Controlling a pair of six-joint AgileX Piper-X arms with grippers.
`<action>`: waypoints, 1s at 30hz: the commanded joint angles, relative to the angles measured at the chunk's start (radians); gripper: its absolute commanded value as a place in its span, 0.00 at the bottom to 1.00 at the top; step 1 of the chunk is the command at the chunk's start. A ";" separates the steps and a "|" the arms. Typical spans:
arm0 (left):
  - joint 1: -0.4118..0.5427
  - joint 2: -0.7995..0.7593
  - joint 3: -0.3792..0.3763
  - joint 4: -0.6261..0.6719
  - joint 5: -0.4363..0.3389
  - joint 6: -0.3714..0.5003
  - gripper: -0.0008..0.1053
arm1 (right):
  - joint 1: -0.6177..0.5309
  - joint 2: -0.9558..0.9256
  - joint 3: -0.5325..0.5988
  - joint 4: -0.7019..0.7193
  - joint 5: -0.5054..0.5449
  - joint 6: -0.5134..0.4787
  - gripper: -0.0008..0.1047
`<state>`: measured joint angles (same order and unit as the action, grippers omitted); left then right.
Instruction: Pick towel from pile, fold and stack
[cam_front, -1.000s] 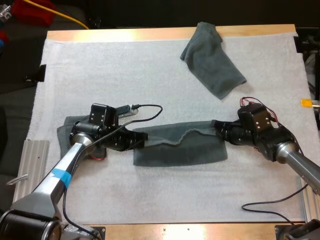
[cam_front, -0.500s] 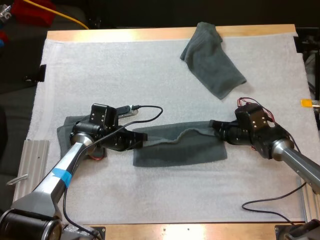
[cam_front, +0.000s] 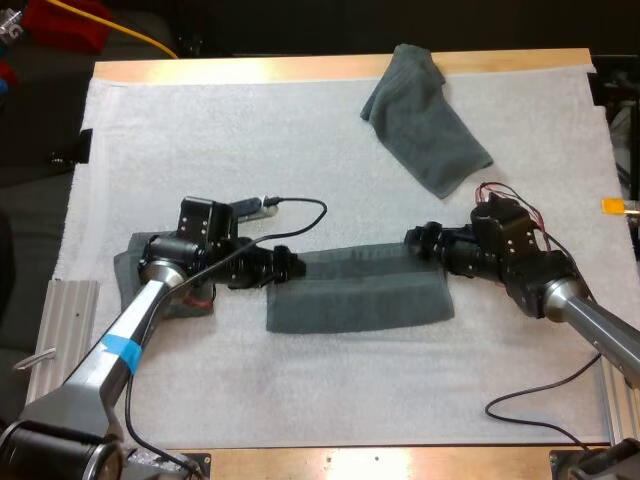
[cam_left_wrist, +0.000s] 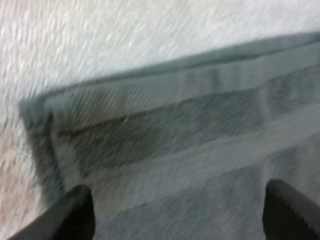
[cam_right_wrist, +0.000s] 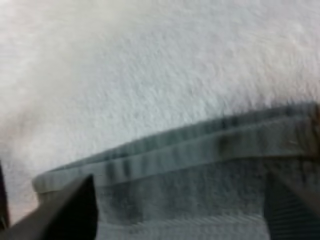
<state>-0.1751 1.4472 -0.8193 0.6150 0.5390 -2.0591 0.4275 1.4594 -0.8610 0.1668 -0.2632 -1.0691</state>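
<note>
A folded dark grey-green towel (cam_front: 360, 292) lies flat as a long strip in the middle of the white mat (cam_front: 300, 160). My left gripper (cam_front: 284, 266) is open at the strip's far left corner. In the left wrist view its fingers (cam_left_wrist: 75, 212) stand wide apart over the flat towel (cam_left_wrist: 175, 130). My right gripper (cam_front: 419, 240) is open at the far right corner, its fingers (cam_right_wrist: 67, 212) apart above the towel's edge (cam_right_wrist: 190, 150). A crumpled towel (cam_front: 425, 125) lies at the mat's far side. Another towel (cam_front: 128, 262) lies under my left arm.
A ribbed metal rail (cam_front: 65, 325) runs along the mat's left side. A loose black cable (cam_front: 540, 405) curls on the mat near the front right. The wooden table edge (cam_front: 250, 68) borders the far side.
Both grippers have opened and let go of the towel's folded-over edge. The raised ripple along that edge has dropped flat. Both grippers drew slightly toward the far side.
</note>
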 joint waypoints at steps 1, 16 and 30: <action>-0.001 -0.029 -0.020 -0.006 0.019 0.005 0.64 | -0.005 0.003 -0.007 -0.007 -0.010 -0.018 0.68; -0.001 -0.353 -0.036 0.164 0.034 0.092 0.64 | -0.005 -0.155 -0.007 0.153 -0.032 -0.155 0.68; -0.001 -0.603 -0.036 0.361 0.094 0.105 0.64 | -0.005 -0.336 -0.007 0.415 -0.029 -0.261 0.68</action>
<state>-0.1751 0.8510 -0.8489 0.9677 0.6194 -1.9557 0.4275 1.1325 -0.8610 0.5658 -0.2872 -1.3155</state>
